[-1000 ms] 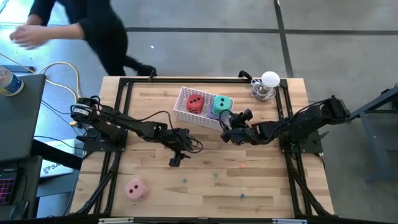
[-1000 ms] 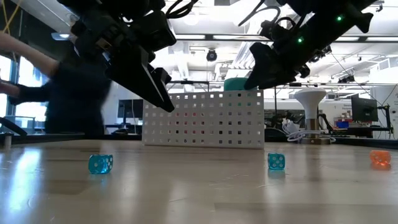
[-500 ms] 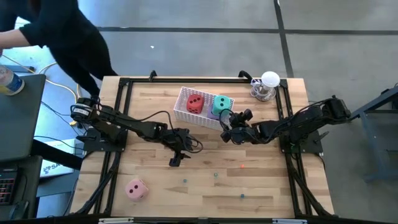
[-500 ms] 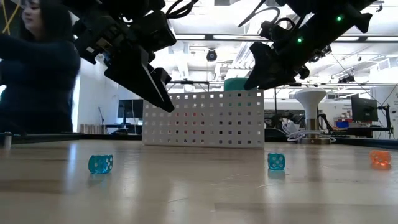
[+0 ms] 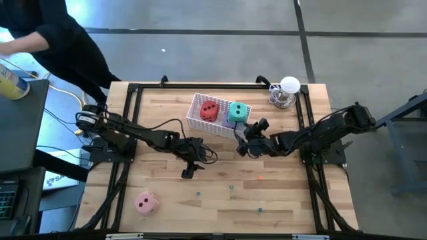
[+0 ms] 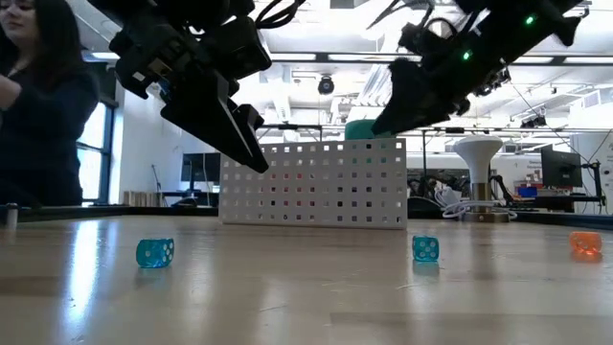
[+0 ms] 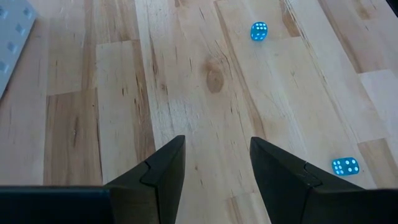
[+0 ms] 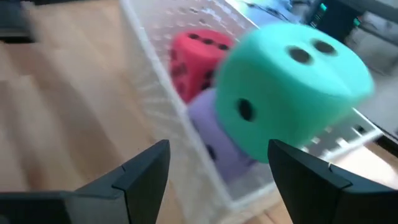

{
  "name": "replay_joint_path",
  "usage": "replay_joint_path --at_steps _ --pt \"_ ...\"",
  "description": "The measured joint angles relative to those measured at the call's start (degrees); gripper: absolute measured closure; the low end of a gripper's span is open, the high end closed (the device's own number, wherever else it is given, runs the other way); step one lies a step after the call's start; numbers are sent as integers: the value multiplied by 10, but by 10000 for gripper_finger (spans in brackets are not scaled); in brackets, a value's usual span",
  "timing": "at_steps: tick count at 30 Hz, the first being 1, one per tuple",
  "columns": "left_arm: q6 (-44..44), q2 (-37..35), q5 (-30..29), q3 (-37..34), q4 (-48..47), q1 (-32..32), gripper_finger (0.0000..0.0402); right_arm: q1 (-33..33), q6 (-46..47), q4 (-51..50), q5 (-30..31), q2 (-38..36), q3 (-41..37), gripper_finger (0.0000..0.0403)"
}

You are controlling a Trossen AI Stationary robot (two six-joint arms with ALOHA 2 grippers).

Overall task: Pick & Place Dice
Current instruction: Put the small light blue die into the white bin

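The white perforated basket [image 5: 200, 117] stands toward the table's far side. It holds the red die [image 5: 209, 110], and the green die [image 8: 292, 87] rests on top of the purple die [image 8: 214, 134], poking above the basket's rim [image 6: 364, 127]. The pink die [image 5: 145, 202] sits alone on the table near the near-left corner. My right gripper [image 8: 219, 149] hovers open just beside the basket's right end [image 5: 241, 133], facing the green die without touching it. My left gripper [image 7: 217, 149] is open above bare table [image 5: 189, 171], near the middle.
Small blue dice [image 6: 154, 252] [image 6: 425, 248] and a small orange die [image 6: 585, 244] lie scattered on the table's near half. A white lamp-like object [image 5: 288, 92] stands at the far right corner. A person in dark clothing is beyond the far left corner [image 5: 60, 40].
My right gripper has moved a little, staying open. The person beyond the table's left far corner has moved about. The dice and the left arm have kept still.
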Motion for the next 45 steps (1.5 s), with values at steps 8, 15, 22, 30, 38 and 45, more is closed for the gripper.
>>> replay_joint_path --at_steps 8,15,22,30,38,45 --pt "-14 0 0 0 0 -10 226 55 -42 76 -2 0 0 140" --pt "-49 0 0 0 0 -57 226 110 -10 85 -12 0 0 140" --pt "-19 7 -4 0 10 -147 226 167 30 86 -78 -1 1 140" --pt "0 51 -18 0 54 -167 226 203 -18 108 -88 -1 1 140" --pt "7 82 102 0 62 -122 232 201 -15 120 -96 -1 1 140" --pt "19 82 103 0 64 -131 250 202 -9 120 -98 -1 1 140"
